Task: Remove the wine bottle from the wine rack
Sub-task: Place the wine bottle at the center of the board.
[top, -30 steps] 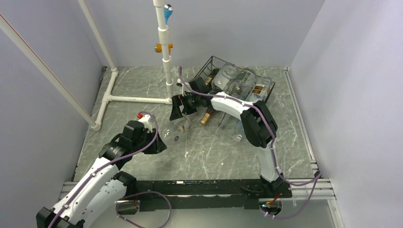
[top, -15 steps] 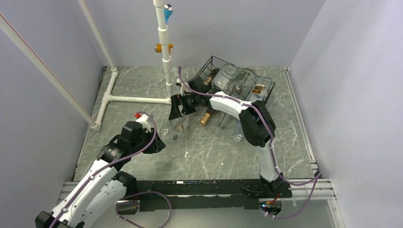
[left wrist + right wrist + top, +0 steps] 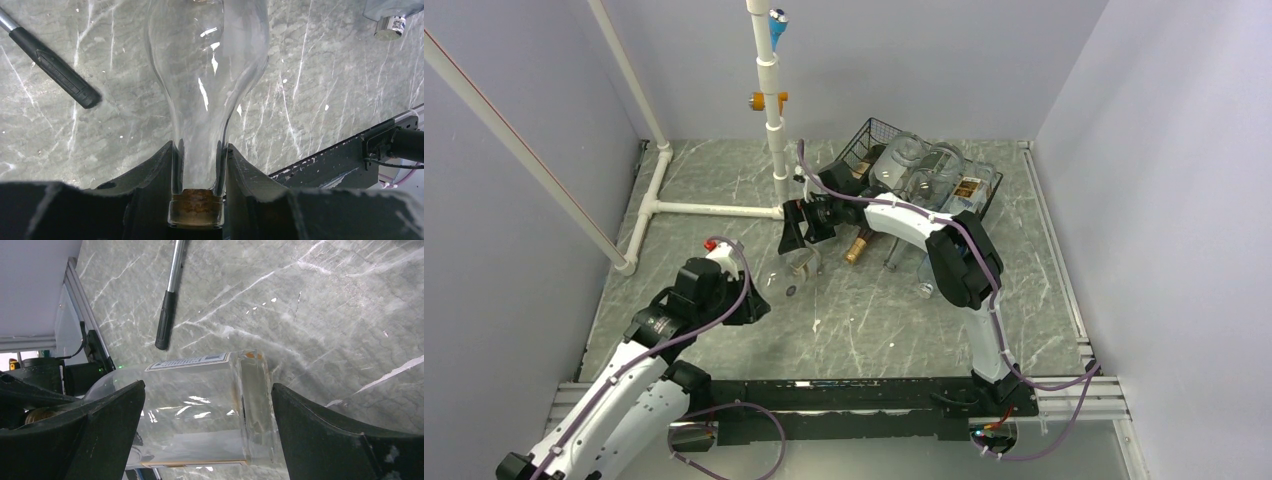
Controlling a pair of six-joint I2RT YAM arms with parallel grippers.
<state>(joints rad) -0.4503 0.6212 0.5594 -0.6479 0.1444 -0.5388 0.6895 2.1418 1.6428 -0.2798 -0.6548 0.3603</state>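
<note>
Holding the bottle (image 3: 207, 75) by its thin neck, the left gripper (image 3: 199, 150) is pinched tight at the bottom of the left wrist view. This view shows a brown plug (image 3: 196, 200) in the neck. Only the right wrist view shows the white label (image 3: 187, 362). There the right gripper (image 3: 207, 405) is spread wide on both sides of the bottle's fat end; I cannot tell if it touches. From the top, the bottle lies sideways between both grippers, left of the middle. It is apart from the wire rack (image 3: 869, 130) farther back, where other bottles (image 3: 914, 160) lie.
</note>
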